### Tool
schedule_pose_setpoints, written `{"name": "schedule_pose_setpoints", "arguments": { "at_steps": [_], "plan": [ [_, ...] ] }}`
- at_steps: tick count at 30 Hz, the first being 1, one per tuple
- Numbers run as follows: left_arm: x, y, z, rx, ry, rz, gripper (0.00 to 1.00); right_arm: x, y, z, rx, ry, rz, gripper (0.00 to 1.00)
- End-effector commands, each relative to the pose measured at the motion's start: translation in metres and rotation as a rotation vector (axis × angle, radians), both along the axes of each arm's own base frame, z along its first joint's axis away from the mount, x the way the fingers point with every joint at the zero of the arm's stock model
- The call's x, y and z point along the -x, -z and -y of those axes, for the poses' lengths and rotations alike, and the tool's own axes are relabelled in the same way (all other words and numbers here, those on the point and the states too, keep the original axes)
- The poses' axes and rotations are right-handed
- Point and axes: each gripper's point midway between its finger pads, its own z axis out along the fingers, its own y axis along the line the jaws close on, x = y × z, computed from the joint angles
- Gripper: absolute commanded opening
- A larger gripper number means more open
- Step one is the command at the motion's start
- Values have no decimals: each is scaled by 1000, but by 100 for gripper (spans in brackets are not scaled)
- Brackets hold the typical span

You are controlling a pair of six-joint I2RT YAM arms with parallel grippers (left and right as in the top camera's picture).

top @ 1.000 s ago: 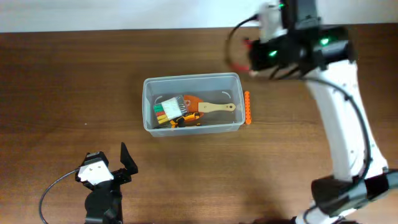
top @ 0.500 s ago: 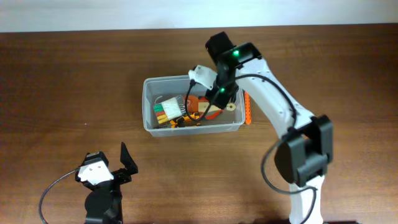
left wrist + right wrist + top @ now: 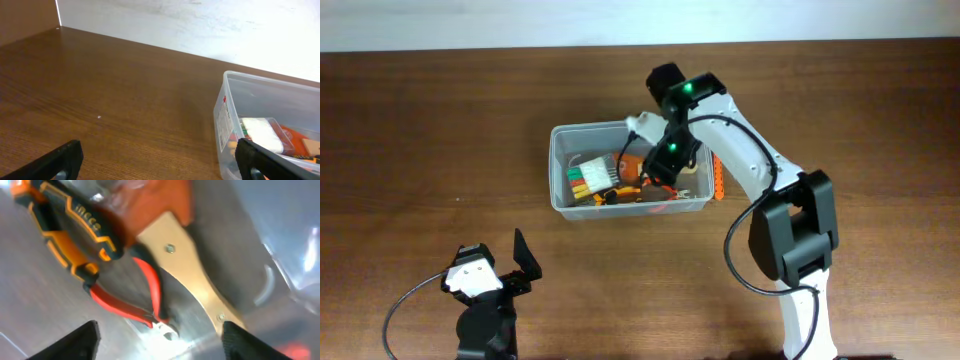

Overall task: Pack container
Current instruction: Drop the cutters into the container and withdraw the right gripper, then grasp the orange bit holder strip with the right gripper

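Observation:
The container (image 3: pixel 590 129) is a clear plastic tub at mid-table, with its near wall showing in the left wrist view (image 3: pixel 226 117). Inside lie a case of coloured bits (image 3: pixel 588 178), an orange-and-black tool handle (image 3: pixel 70 220), a wooden-handled brush (image 3: pixel 192 280) and red-handled pliers (image 3: pixel 132 297). My right gripper (image 3: pixel 658 186) reaches down into the tub and is open (image 3: pixel 160 342), just above the pliers and holding nothing. My left gripper (image 3: pixel 525 265) rests open near the front left of the table, apart from the tub (image 3: pixel 157 165).
An orange bar-shaped tool (image 3: pixel 718 178) lies on the table against the tub's right side, partly under the right arm. A pale wall (image 3: pixel 200 25) borders the table's far edge. Bare wood (image 3: pixel 440 130) stretches left of the tub.
The right arm swung from the back right of the table down into the tub. Its jaws, shut before, now stand open, and the red pliers lie loose on the tub floor. The left arm has not moved.

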Motion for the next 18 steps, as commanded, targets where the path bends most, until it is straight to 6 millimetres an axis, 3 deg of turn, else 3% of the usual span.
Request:
{"name": "schedule_pose_setpoints", "arguments": {
  "at_steps": [1, 3, 6, 9, 11, 13, 15, 16, 18],
  "plan": [
    [0, 1, 0, -9, 3, -2, 99, -36, -87, 21, -38, 282, 190, 98],
    [0, 1, 0, -9, 2, -2, 99, -49, -132, 35, -94, 409, 278, 99],
    [0, 1, 0, -9, 2, -2, 99, -63, -180, 62, -188, 621, 354, 99],
    [0, 1, 0, -9, 2, -2, 99, -73, -198, 95, -213, 721, 398, 99],
    [0, 1, 0, -9, 2, -2, 99, -77, -194, 123, -212, 857, 369, 99],
    [0, 1, 0, -9, 3, -2, 99, -77, -175, 151, -197, 1026, 298, 100],
    [0, 1, 0, -9, 2, -2, 99, -73, -146, 170, -163, 1153, 212, 95],
    [0, 1, 0, -9, 2, -2, 99, -68, -113, 178, -118, 1218, 132, 93],
    [0, 1, 0, -9, 2, -2, 99, -61, -79, 175, -86, 1225, 56, 92]
  ]
}}
